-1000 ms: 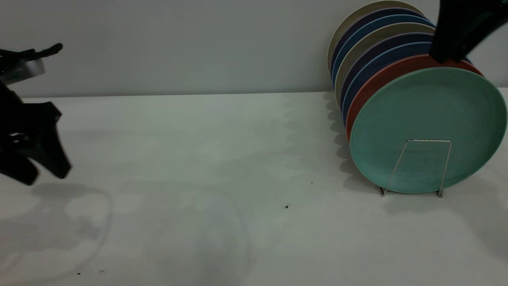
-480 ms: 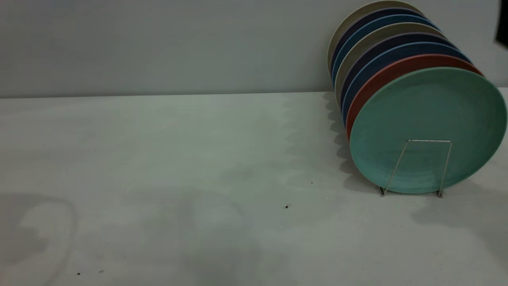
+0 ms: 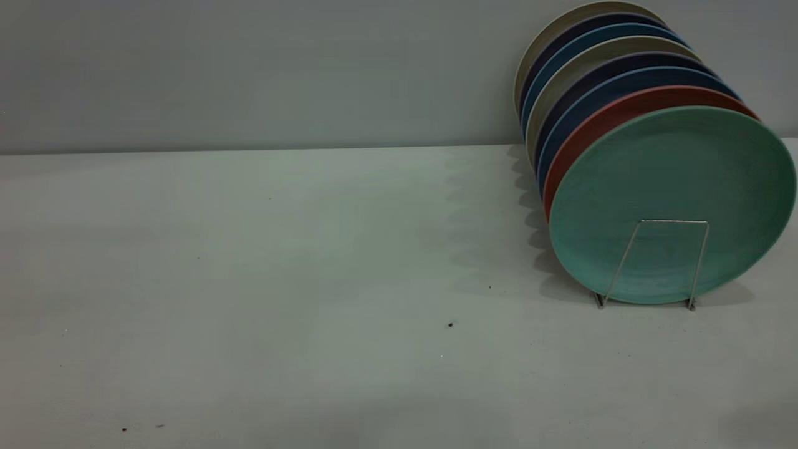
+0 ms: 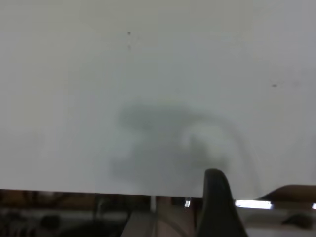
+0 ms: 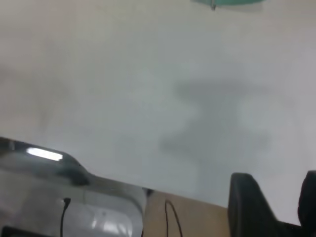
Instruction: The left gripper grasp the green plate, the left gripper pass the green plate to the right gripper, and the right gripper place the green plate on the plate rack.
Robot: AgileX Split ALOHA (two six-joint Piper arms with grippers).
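Observation:
The green plate (image 3: 670, 199) stands upright at the front of the plate rack (image 3: 673, 221), leaning on the salmon plate (image 3: 592, 121) behind it. Nothing holds it. Neither gripper appears in the exterior view. In the left wrist view my left gripper (image 4: 216, 207) shows only as a dark tip over bare table near the table's edge. My right gripper (image 5: 276, 192) is open, with only table surface between its jaws. It is far from the rack, and a sliver of the green plate (image 5: 227, 2) lies at the far border of the right wrist view.
Several blue, dark and beige plates (image 3: 592, 68) fill the rack behind the salmon one, against the grey wall. The white table (image 3: 312, 280) stretches wide to the rack's left, with a few dark specks (image 3: 450, 324). The table's edge (image 4: 98, 191) runs close under both wrists.
One second ago the left gripper was at the exterior view's left edge and the right gripper above the plates. Both have drawn out of that view, and their shadows now lie near the table's front edge.

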